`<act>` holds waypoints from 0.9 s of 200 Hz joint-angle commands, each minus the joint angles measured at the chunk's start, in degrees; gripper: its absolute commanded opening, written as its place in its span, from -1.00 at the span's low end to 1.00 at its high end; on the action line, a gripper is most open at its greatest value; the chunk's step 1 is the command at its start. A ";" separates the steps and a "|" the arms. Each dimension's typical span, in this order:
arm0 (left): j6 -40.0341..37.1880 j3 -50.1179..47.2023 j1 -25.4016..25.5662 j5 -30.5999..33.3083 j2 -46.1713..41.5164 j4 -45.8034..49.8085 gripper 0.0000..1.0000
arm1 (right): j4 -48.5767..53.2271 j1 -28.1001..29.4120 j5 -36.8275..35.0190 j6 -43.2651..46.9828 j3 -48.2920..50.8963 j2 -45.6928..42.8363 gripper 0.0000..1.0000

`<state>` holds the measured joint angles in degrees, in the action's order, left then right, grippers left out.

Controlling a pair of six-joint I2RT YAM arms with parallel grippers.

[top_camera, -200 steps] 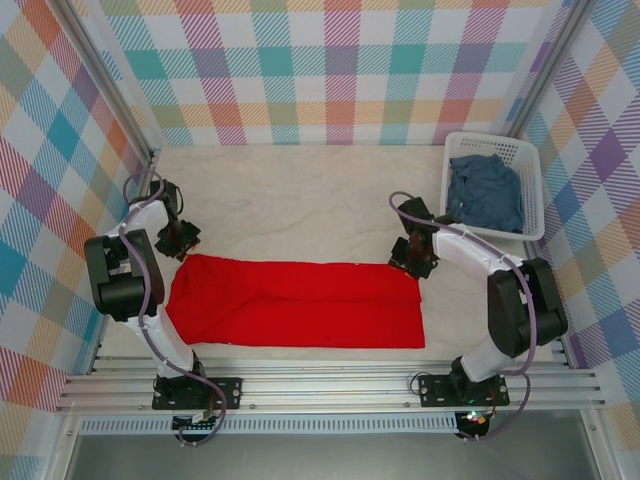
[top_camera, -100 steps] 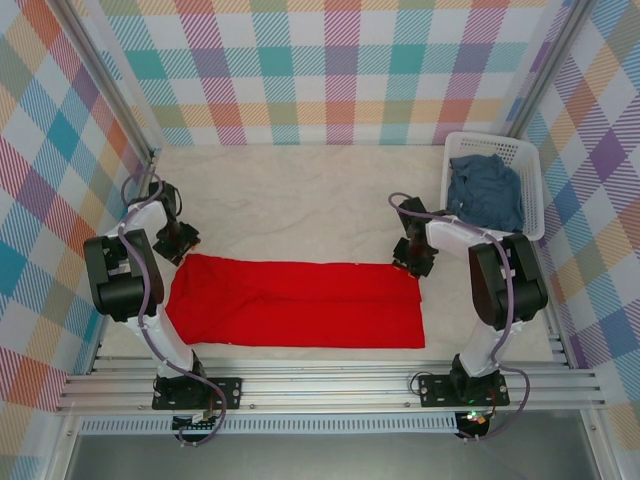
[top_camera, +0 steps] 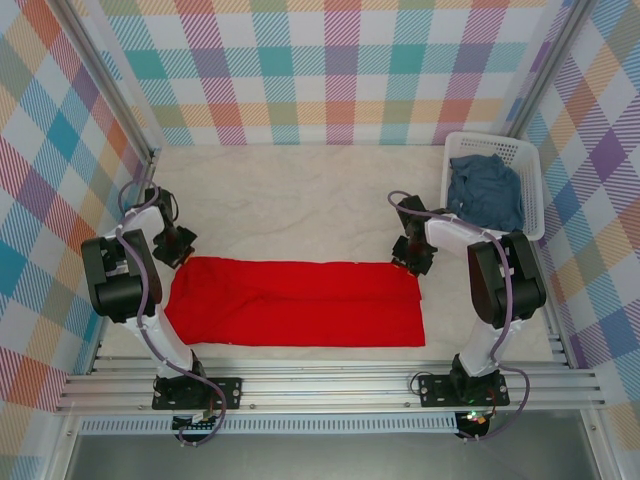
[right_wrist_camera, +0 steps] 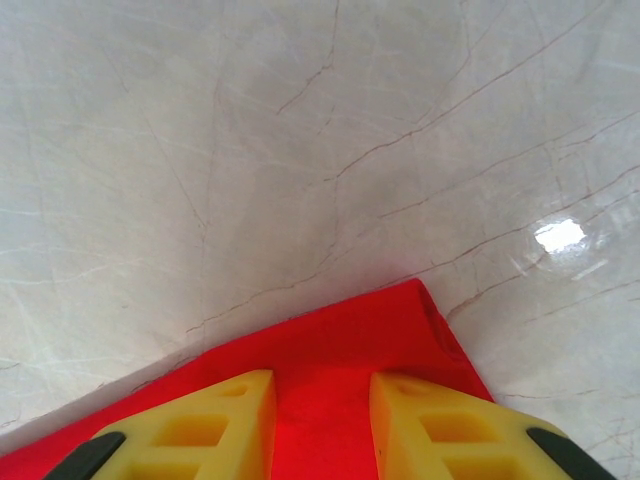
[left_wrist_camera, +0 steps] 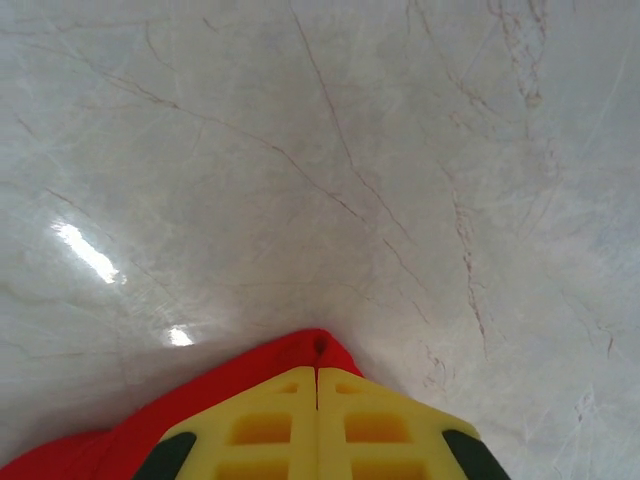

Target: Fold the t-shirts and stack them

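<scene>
Cloth this soft is likely sagging unless held at 2 corners. The red t-shirt (top_camera: 300, 303) is lying flat on the near tabletop (top_camera: 300, 200); the left pincer (left_wrist_camera: 318, 372) is clamping its far-left corner, the right pincer (right_wrist_camera: 322, 385) is straddling its far-right corner, jaws apart.

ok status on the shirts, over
Left gripper shut on red t-shirt corner. Right gripper open over other corner. Blue-grey t-shirt in basket. Nothing blocking.

The left claw (left_wrist_camera: 318, 375) is clamped shut, the right claw (right_wrist_camera: 322, 382) has jaws apart, both low.
</scene>
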<state>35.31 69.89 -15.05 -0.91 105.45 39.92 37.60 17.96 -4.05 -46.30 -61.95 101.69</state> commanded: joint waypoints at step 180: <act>-0.12 0.86 2.37 10.71 -14.63 10.31 0.00 | 3.82 4.81 -4.50 5.46 -6.25 -5.20 -0.17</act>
<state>31.94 74.87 -13.82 9.61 98.65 46.54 39.22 20.78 -6.74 -43.16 -66.61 100.95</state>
